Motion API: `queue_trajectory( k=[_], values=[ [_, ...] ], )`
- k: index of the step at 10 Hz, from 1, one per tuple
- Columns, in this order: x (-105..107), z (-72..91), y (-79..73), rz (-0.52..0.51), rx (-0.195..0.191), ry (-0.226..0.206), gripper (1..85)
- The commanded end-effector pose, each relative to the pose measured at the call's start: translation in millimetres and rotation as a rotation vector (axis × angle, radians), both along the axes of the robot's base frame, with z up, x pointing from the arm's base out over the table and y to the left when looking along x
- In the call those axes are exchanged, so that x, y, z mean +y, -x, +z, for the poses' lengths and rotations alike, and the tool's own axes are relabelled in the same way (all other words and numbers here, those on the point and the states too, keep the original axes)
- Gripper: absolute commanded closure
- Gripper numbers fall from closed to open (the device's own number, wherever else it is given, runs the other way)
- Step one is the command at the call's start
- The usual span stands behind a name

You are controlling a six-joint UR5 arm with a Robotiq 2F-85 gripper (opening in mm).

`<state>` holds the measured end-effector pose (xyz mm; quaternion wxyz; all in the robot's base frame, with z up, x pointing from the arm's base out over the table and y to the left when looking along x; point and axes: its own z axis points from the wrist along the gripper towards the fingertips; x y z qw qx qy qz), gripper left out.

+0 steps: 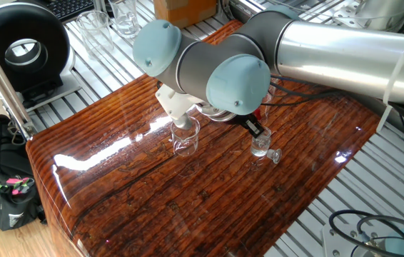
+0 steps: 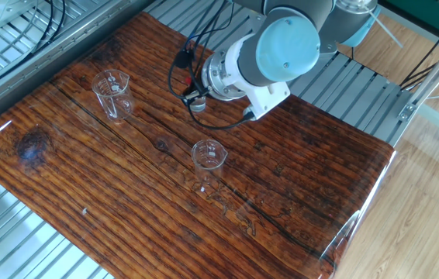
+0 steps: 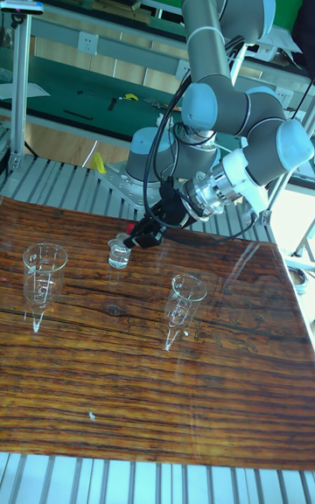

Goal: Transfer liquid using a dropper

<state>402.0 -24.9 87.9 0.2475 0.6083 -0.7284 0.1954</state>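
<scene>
Gripper (image 3: 150, 231) clenched on the dropper (image 3: 136, 230), red bulb end visible, just above the small bottle (image 3: 118, 254); its long axis cannot be made out. Two beakers (image 3: 43, 270) (image 3: 184, 297) stand well apart on the wooden table (image 3: 219, 399), whose near half lies open.

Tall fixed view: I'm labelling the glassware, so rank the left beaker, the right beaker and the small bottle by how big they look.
1. Left beaker and right beaker: they look alike, so I won't rank one above the other.
2. Small bottle: clearly smallest, though it also stands farther from the camera.
</scene>
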Motion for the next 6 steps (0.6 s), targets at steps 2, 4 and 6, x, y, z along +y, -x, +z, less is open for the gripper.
queue_trajectory(
  k=[2,4,6],
  values=[
    [0.0,-0.3,3.7,-0.023,0.003,0.002,49.0],
    [0.2,-2.9,2.2,-0.025,-0.004,0.001,51.3],
    [0.0,-4.7,2.3,-0.027,-0.004,0.003,52.0]
  ],
)
